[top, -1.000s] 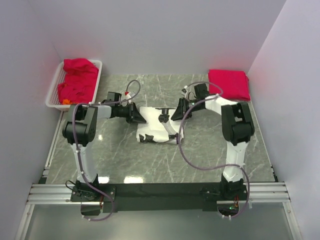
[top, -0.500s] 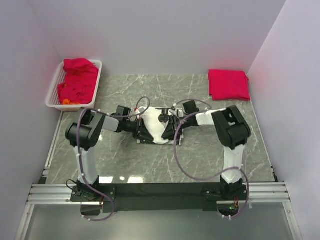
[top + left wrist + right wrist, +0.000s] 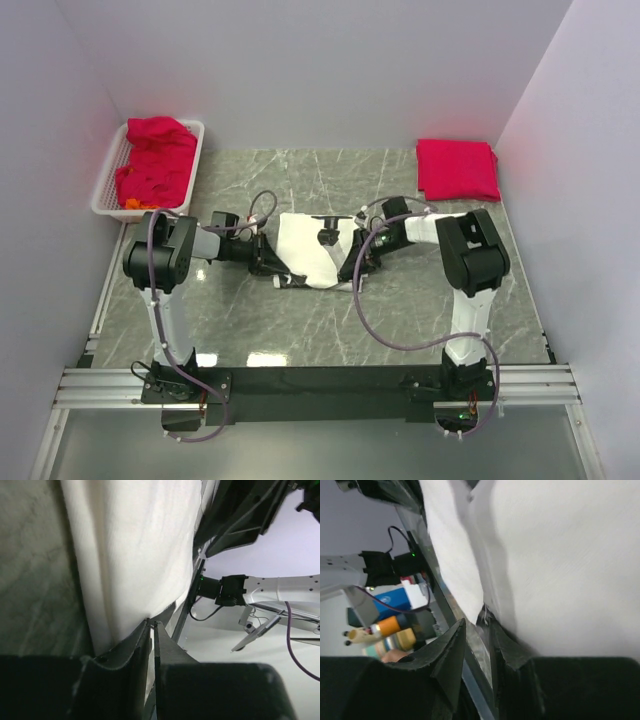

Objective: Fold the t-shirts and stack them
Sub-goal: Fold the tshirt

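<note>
A white t-shirt [image 3: 313, 247] lies folded into a roughly square panel at the table's centre, with dark bits showing at its near edge. My left gripper [image 3: 272, 262] lies low at its left edge. In the left wrist view my left gripper [image 3: 152, 623] has its tips closed together right at the hem of the white cloth [image 3: 135, 555]. My right gripper [image 3: 352, 264] lies at the shirt's right edge. In the right wrist view my right gripper [image 3: 477, 621] shows a small gap, and a corner of the cloth [image 3: 560, 555] with a loose thread hangs at it. A folded red t-shirt [image 3: 457, 168] lies at the back right.
A white basket [image 3: 108, 186] at the back left holds several crumpled red t-shirts [image 3: 155, 160]. Grey walls close in the left, back and right sides. Both arms' cables loop over the marble table [image 3: 300, 330] near the shirt.
Both grippers swept inward over the shirt, then drew back out to its side edges. The shirt now lies flatter and squarer.
</note>
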`<action>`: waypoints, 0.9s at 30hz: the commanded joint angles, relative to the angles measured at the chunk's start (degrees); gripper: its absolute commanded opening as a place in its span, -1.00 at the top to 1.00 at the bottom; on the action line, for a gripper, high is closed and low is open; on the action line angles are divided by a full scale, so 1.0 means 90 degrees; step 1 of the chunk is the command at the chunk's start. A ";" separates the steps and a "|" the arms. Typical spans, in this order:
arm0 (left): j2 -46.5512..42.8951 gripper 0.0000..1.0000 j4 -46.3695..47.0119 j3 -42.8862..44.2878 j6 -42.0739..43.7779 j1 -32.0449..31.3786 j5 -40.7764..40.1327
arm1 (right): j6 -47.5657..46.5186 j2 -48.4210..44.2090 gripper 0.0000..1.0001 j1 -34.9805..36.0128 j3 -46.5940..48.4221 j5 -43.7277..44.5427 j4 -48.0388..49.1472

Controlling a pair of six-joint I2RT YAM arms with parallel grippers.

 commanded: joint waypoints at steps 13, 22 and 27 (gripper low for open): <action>-0.1338 0.74 0.0041 -0.0325 0.0351 -0.0605 -0.0074 | -0.1017 -0.0788 0.38 0.0599 -0.0301 0.0253 -0.0551; -0.0077 0.80 -0.0007 -0.0394 0.0311 -0.0410 -0.0796 | -0.1262 -0.0093 0.40 0.0423 -0.0204 0.1090 -0.1028; -0.0523 0.75 -0.0455 0.0074 0.0779 -0.0244 -0.0661 | -0.1602 -0.0093 0.44 0.0296 0.0333 0.1581 -0.1692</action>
